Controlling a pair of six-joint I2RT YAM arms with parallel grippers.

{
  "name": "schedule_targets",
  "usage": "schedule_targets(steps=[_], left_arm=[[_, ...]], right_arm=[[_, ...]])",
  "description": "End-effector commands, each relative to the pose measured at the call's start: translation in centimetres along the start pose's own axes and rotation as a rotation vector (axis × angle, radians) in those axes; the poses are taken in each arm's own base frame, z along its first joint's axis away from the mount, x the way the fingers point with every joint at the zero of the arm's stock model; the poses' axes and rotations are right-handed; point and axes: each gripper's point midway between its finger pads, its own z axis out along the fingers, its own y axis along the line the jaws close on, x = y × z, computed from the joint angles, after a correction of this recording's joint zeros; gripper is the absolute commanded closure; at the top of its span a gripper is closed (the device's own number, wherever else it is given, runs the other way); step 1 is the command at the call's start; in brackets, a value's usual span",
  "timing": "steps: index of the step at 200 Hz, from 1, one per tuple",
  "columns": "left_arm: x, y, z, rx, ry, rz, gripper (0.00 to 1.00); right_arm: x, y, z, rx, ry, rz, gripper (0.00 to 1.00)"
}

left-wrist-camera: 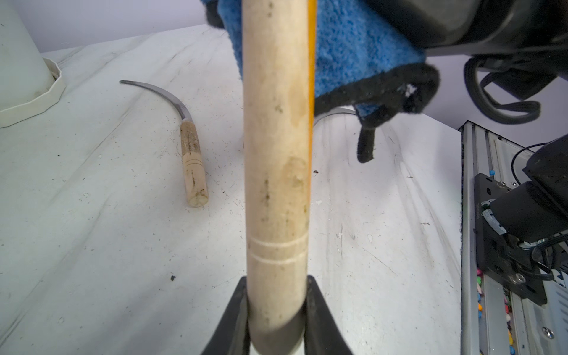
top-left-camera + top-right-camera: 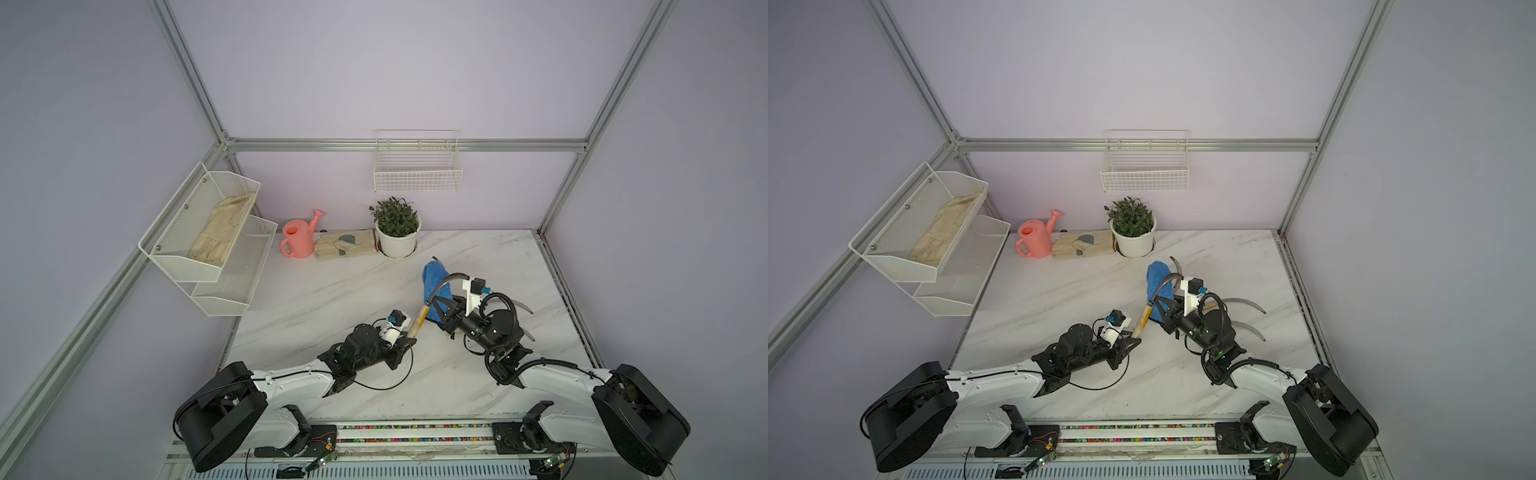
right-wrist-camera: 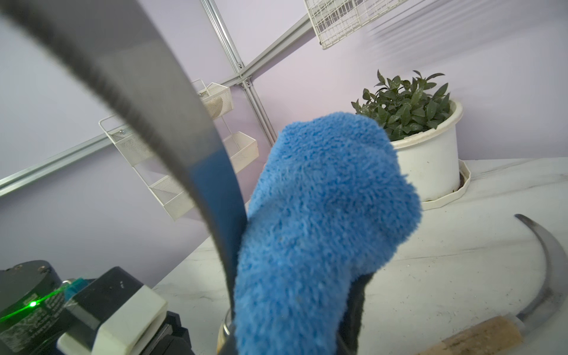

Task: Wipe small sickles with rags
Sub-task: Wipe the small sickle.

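left gripper (image 1: pixel 276 287) pinches sickle (image 2: pixel 419 321) (handle points away, blade curves right) | right gripper (image 2: pixel 444 312) clamps rag (image 2: pixel 434 276)

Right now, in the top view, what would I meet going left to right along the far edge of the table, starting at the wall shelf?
Mesh wall shelf → pink watering can → beige gloves → potted plant.

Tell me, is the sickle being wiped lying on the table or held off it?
Held off it. The left gripper is shut on the sickle at its handle, table showing beneath; its blade touches the blue rag.
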Motion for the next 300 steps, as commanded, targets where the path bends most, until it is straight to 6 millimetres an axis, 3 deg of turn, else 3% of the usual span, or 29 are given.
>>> schedule_targets(steps=[1,52,92,206,230,260,300], left_arm=[[-3.2,-0.1,0.4,0.006,-0.074,0.017,1.0],[-2.8,0.8,0.7,-0.034,-0.061,0.026,1.0],[-2.7,1.0,0.9,-0.044,-0.052,0.036,1.0],[-2.7,1.2,0.9,-0.053,-0.05,0.041,1.0],[-2.8,0.9,0.8,-0.043,-0.055,0.042,1.0],[-2.7,0.7,0.8,-0.03,-0.052,0.042,1.0],[-3.0,0.6,0.7,-0.025,-0.058,0.043,1.0]], right_arm=[[-3.2,2.0,-0.6,-0.098,-0.101,0.008,1.0],[-8.0,0.8,-1.5,-0.13,-0.172,0.096,1.0],[-11.3,1.3,-2.6,-0.165,-0.23,0.115,1.0],[-14.2,1.7,-4.9,-0.11,-0.278,0.085,1.0],[-14.2,1.6,-4.9,-0.088,-0.267,0.077,1.0],[-12.7,0.5,-3.9,-0.084,-0.223,0.105,1.0],[-8.6,-1.5,-2.2,-0.086,-0.14,0.164,1.0]])
